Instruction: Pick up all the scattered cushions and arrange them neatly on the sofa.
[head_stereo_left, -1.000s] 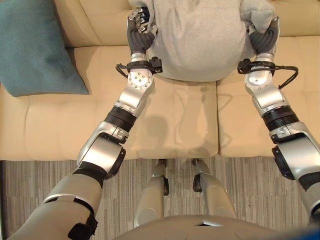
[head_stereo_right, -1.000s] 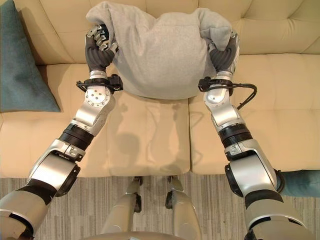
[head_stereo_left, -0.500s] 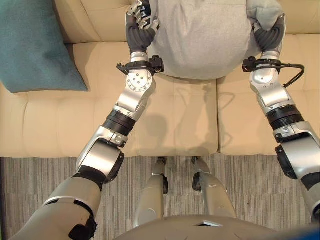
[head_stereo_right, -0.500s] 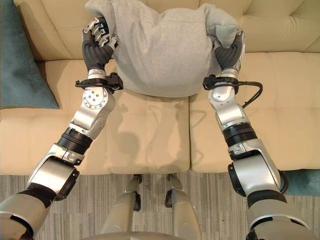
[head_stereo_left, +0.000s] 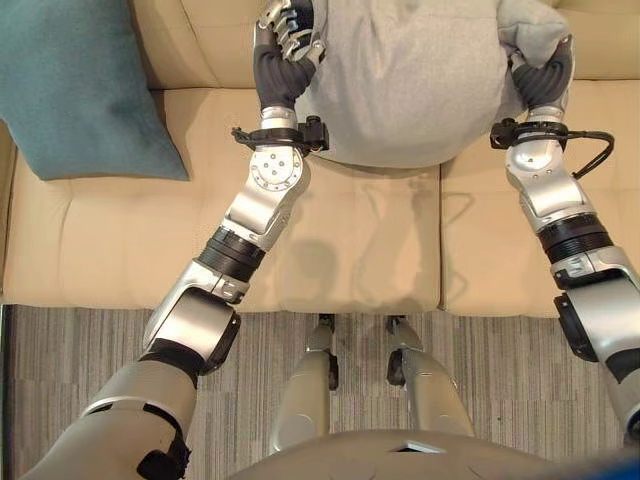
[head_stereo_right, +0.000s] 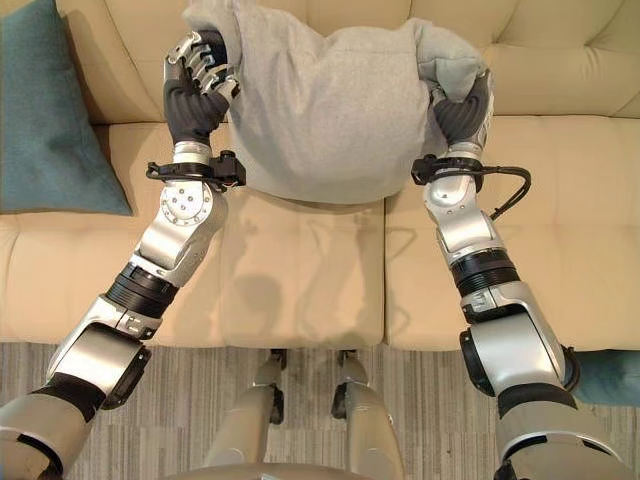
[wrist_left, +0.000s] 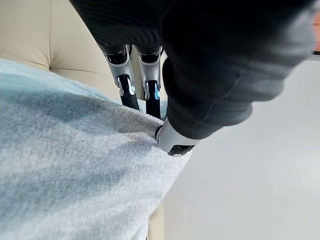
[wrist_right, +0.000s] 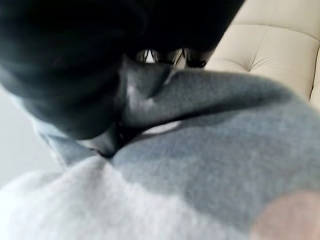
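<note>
While both hands (head_stereo_right: 200, 75) clamp its edges, grey cushion (head_stereo_right: 335, 110) overhangs sofa (head_stereo_right: 300, 270).

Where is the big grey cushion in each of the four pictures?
Left eye view: grey cushion top centre, held between the left hand and right hand.
Right eye view: top centre, over the sofa seat.
Left wrist view: lower left, under the fingers.
Right wrist view: across the lower part.
Shared landmark: the beige sofa.

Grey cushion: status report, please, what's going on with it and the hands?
Left hand and right hand both gripping grey cushion, held above sofa seat by the backrest. Teal cushion further left. Nothing in the way.
</note>
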